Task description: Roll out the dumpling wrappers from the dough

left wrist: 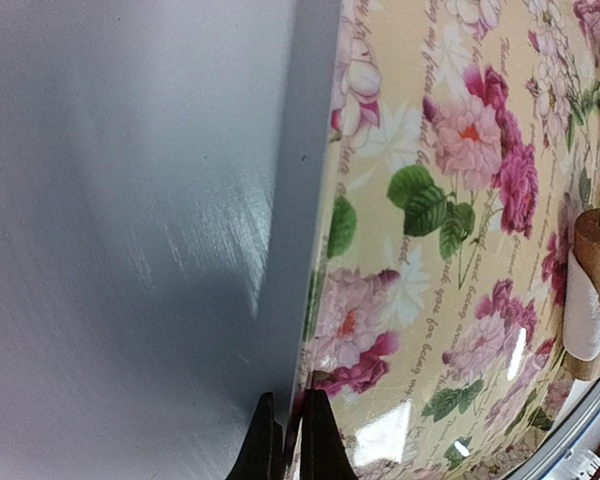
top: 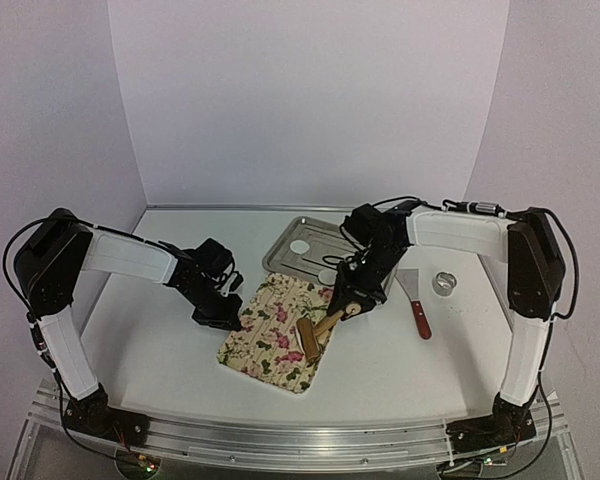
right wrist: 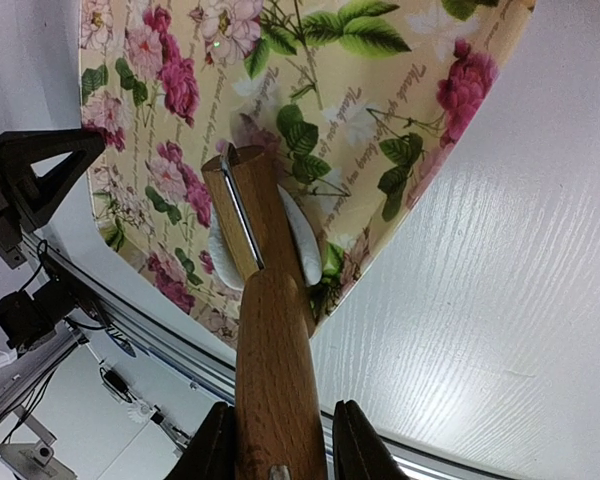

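A floral mat [top: 275,330] lies in the middle of the table. My left gripper [top: 223,312] is shut on the mat's left edge; in the left wrist view its fingertips [left wrist: 290,445] pinch that edge of the mat [left wrist: 450,200]. My right gripper [top: 346,303] is shut on the handle of a wooden roller [top: 310,338]. The roller head [right wrist: 242,215] rests on a small white piece of dough [right wrist: 302,250] near the mat's corner, with the handle [right wrist: 272,380] between my fingers. A white dumpling wrapper [top: 299,246] lies in the metal tray [top: 278,250]; another [top: 327,276] is partly hidden by my right arm.
A metal ring cutter [top: 443,283] stands at the right. A scraper with a red handle [top: 418,312] lies between it and the mat. The tray sits behind the mat. The table's near edge and its rail [right wrist: 160,330] run close to the mat's corner.
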You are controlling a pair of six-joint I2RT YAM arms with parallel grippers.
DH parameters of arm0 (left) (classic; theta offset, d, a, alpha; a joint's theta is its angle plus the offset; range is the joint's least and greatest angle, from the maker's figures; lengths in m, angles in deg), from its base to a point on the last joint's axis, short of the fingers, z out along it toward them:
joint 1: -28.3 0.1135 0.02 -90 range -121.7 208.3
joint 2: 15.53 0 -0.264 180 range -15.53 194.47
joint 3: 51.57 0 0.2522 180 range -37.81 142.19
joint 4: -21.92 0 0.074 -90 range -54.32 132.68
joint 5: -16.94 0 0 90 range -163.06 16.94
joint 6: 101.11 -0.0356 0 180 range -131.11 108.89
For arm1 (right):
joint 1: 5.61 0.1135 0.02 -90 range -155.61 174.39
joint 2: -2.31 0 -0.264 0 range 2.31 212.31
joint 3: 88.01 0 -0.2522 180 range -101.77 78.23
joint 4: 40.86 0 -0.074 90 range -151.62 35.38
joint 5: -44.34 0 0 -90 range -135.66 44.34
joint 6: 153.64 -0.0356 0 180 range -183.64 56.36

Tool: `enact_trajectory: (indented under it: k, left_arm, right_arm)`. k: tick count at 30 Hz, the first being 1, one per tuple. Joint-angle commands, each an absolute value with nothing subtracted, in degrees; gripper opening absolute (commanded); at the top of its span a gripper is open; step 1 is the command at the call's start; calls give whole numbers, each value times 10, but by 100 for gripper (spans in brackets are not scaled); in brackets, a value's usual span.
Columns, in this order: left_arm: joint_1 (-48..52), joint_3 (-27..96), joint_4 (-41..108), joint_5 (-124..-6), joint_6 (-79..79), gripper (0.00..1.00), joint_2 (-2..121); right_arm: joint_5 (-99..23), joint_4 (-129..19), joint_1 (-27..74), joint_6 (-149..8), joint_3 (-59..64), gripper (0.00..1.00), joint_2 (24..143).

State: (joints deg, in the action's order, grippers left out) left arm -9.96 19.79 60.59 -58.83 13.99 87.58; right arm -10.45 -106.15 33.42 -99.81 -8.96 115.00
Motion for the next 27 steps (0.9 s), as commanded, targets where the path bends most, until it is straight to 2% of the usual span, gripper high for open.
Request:
enact_trajectory:
  k: [1, 12, 20, 27]
  left_arm:
    - [-97, 167, 661, -625, 166, 0, 881]
    - [-141, 142, 642, -609, 202, 0, 882]
    - [-142, 139, 674, -648, 223, 0, 874]
    - [-142, 158, 755, -669, 247, 0, 845]
  right_arm:
    - [-379, -1178, 332, -998, -61, 0, 1240]
    - [-303, -1162, 425, -1001, -170, 0, 1371]
    - [-336, -1168, 405, -1017, -151, 0, 1318]
    - [-239, -1168, 419, -956, -266, 0, 1248]
